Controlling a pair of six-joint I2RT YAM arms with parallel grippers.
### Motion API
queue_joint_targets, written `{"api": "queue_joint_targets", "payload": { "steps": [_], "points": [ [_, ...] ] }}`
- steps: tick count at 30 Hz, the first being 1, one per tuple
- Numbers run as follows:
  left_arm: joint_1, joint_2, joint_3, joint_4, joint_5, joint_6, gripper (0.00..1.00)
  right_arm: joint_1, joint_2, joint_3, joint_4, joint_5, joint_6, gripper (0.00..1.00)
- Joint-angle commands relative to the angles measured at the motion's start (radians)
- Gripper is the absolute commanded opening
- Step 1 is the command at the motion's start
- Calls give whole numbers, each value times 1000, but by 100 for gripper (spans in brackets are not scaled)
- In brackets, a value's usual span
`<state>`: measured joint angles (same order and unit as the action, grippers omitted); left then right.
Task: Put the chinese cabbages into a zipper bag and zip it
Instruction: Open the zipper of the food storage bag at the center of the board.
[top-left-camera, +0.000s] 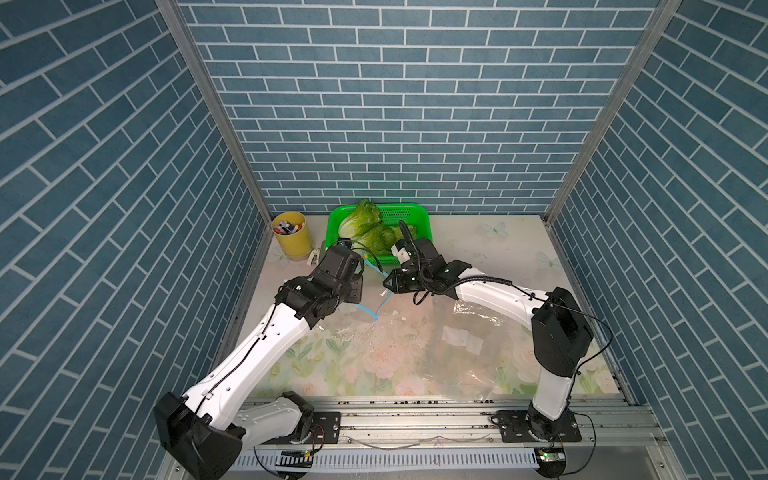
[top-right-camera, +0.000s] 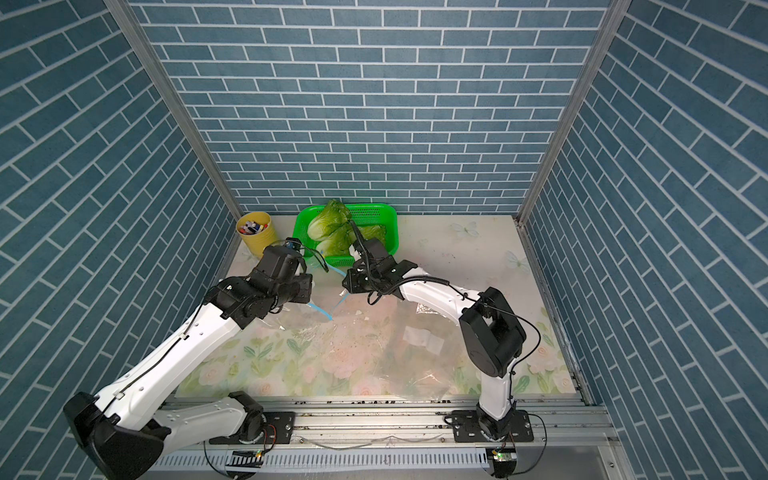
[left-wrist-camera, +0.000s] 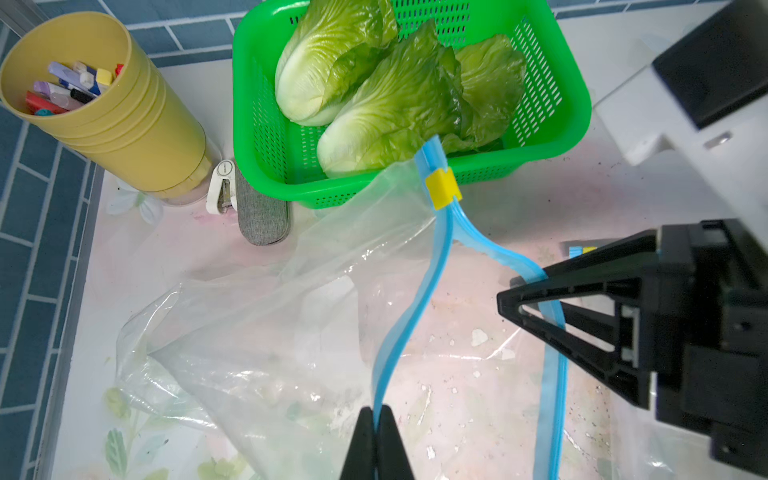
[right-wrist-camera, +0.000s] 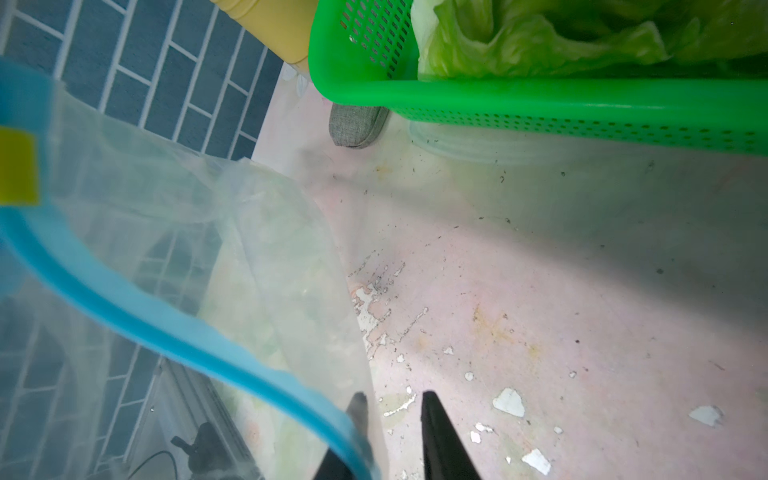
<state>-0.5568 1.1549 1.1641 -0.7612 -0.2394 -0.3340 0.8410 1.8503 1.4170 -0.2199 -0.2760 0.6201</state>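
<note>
The chinese cabbages (left-wrist-camera: 374, 91) lie piled in a green basket (left-wrist-camera: 577, 108) at the back of the table, and both top views show them (top-left-camera: 361, 226) (top-right-camera: 332, 228). A clear zipper bag (left-wrist-camera: 270, 332) with a blue zip strip (left-wrist-camera: 415, 299) and a yellow slider (left-wrist-camera: 442, 189) spreads in front of the basket. My left gripper (left-wrist-camera: 377, 415) is shut on one blue lip of the bag's mouth. My right gripper (right-wrist-camera: 392, 401) stands open at the other lip. One of its fingers (right-wrist-camera: 358, 409) shows through the film, and the blue strip (right-wrist-camera: 166, 320) crosses it.
A yellow cup of pens (top-left-camera: 293, 239) stands at the back left, with a white stapler (left-wrist-camera: 222, 187) and a grey case (left-wrist-camera: 262, 212) beside it. Another clear bag with a white label (top-left-camera: 461, 338) lies flat over the flowered table (top-left-camera: 332, 365). Brick walls close three sides.
</note>
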Motion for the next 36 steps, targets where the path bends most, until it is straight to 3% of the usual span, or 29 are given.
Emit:
{"api": "queue_joint_targets", "payload": {
  "steps": [1, 9, 20, 25, 36],
  "points": [
    [0, -24, -15, 62, -9, -6, 0, -2, -28, -19, -17, 38, -27, 28],
    [6, -101, -70, 78, -40, 15, 0, -17, -28, -34, -41, 52, -23, 31],
    [15, -83, -40, 49, -17, 57, 0, -19, -66, -58, -6, 71, -17, 34],
    [15, -52, -24, 50, 29, 73, 0, -19, -73, -40, 8, 31, -25, 38],
    [14, 14, -9, 43, 11, 83, 0, -19, -128, 5, 19, -58, -51, 46]
  ]
}}
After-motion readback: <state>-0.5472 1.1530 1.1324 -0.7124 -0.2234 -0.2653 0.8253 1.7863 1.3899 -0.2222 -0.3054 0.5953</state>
